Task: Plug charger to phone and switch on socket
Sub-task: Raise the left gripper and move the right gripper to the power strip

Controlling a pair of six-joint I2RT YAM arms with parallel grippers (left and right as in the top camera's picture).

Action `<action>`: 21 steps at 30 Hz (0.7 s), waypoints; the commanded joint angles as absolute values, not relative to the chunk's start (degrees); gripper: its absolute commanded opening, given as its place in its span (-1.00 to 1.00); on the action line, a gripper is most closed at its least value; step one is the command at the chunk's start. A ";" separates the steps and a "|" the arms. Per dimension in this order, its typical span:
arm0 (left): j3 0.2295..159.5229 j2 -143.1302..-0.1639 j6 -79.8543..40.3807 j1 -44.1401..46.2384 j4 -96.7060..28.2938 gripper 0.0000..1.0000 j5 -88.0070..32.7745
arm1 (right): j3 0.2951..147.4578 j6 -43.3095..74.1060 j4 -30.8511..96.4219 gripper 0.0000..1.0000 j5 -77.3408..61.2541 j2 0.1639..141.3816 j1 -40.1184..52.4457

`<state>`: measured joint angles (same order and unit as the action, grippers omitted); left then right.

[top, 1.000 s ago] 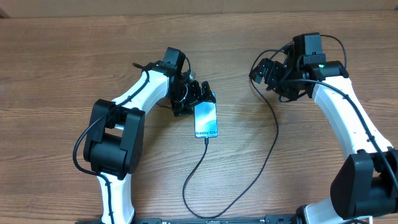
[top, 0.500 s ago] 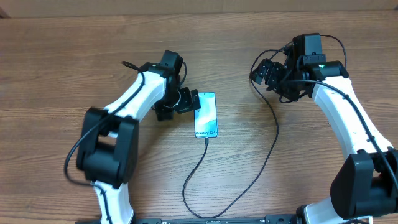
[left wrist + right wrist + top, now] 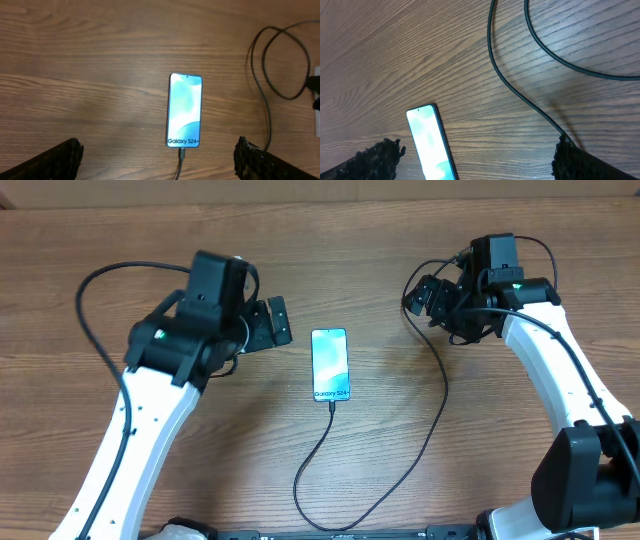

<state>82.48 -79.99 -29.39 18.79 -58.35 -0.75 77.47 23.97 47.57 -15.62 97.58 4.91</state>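
At mid-table I see the phone (image 3: 330,365), slick rigid glass I'd pinch across its long edges; the limp, light charger (image 3: 182,154) looks seated in its near end. Left gripper (image 3: 268,327) and right gripper (image 3: 424,296) gape empty.

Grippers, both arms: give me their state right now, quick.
Left gripper: jaws open, holding nothing.
Right gripper: jaws open, holding nothing.
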 commanded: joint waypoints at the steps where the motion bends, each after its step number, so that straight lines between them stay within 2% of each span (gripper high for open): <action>1: 82.70 -79.33 -28.10 19.16 -58.48 1.00 0.84 | 77.97 23.73 47.59 1.00 -15.07 96.27 4.84; 11: 82.65 -79.50 -28.10 19.16 -58.48 1.00 0.84 | 80.88 19.53 48.71 0.99 -24.38 96.27 3.05; 21: 82.65 -79.50 -28.10 19.16 -58.48 1.00 0.84 | 93.27 12.32 58.94 1.00 -30.92 96.27 -10.31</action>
<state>82.46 -79.68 -29.39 18.79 -58.50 -0.14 90.04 16.05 57.71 -28.53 97.56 -6.04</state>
